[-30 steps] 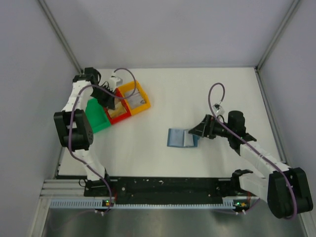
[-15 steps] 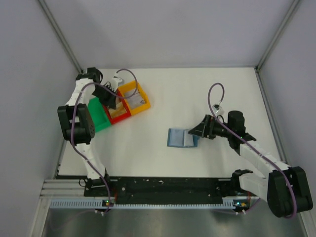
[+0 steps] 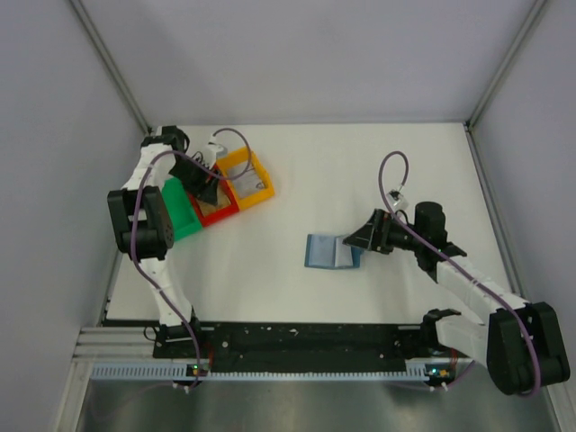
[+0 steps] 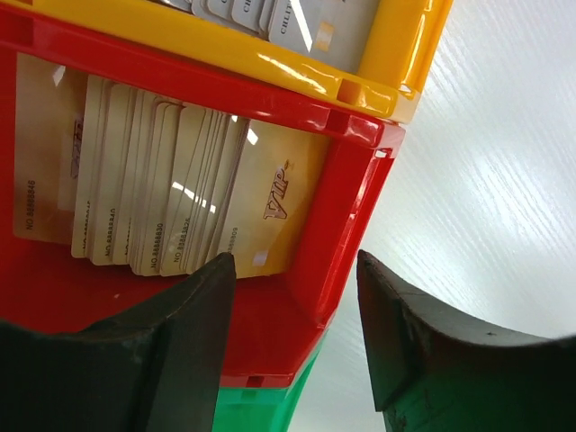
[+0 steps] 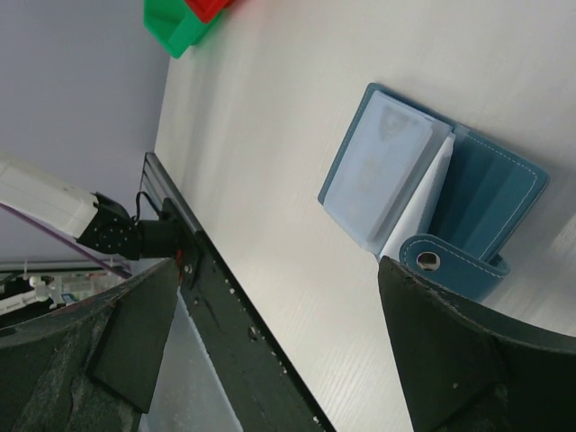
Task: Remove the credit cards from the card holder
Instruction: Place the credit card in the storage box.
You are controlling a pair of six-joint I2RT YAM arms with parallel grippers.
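At the table's (image 3: 378, 162) far left corner, my left gripper (image 4: 292, 270) hangs low over the red tray (image 4: 346, 207). Its jaws are parted and empty above a fanned stack of gold cards (image 4: 171, 198), placed, I judge, for dropping cards there. Near the table's middle, slightly toward the near edge, the card holder (image 5: 396, 171) lies open: teal-blue cover, pale blue pocket leaf facing up, snap tab at one side. Whether cards are inside, I cannot tell. My right gripper (image 5: 277, 270) hovers just beside its right edge, jaws wide and empty, likely lined up to reach in.
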